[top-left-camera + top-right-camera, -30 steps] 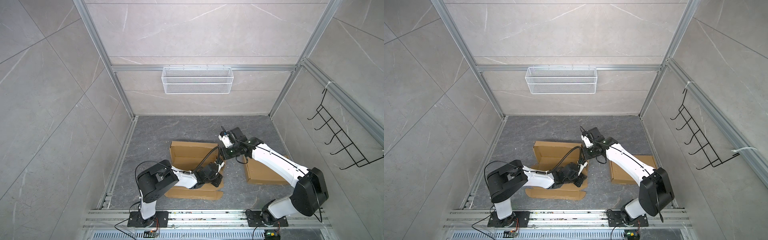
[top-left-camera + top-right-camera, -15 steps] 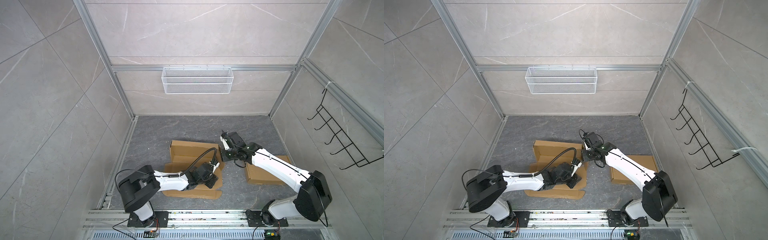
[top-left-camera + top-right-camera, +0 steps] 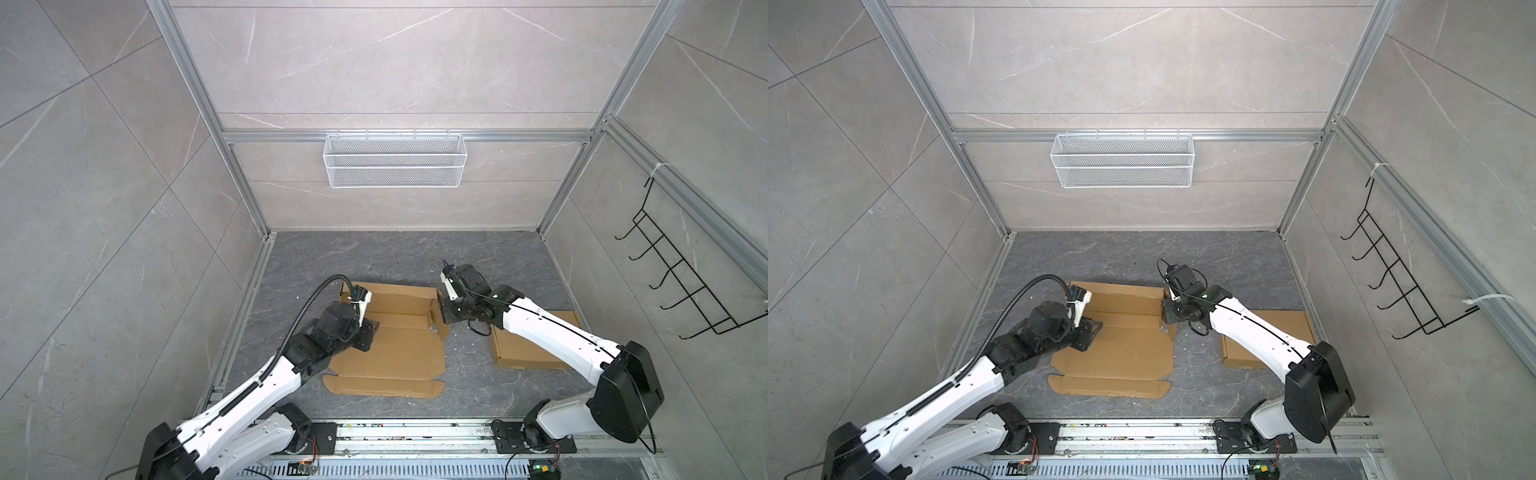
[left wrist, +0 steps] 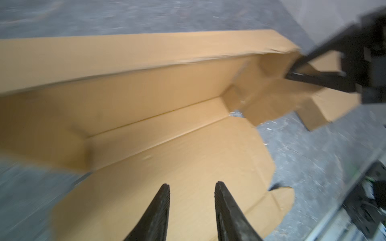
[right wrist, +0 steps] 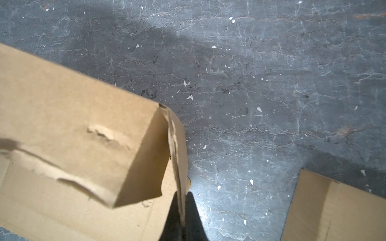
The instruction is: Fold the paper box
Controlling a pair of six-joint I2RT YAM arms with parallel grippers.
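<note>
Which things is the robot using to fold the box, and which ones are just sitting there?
In the job: open cardboard box; its side flap, pinched by the right gripper; left gripper, open over the box.
Just lying about: second cardboard box; wire basket; black hook rack.

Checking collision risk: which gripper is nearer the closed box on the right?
Right. The right gripper pinches the open box just left of the closed box; the left gripper is over the open box's left part.
</note>
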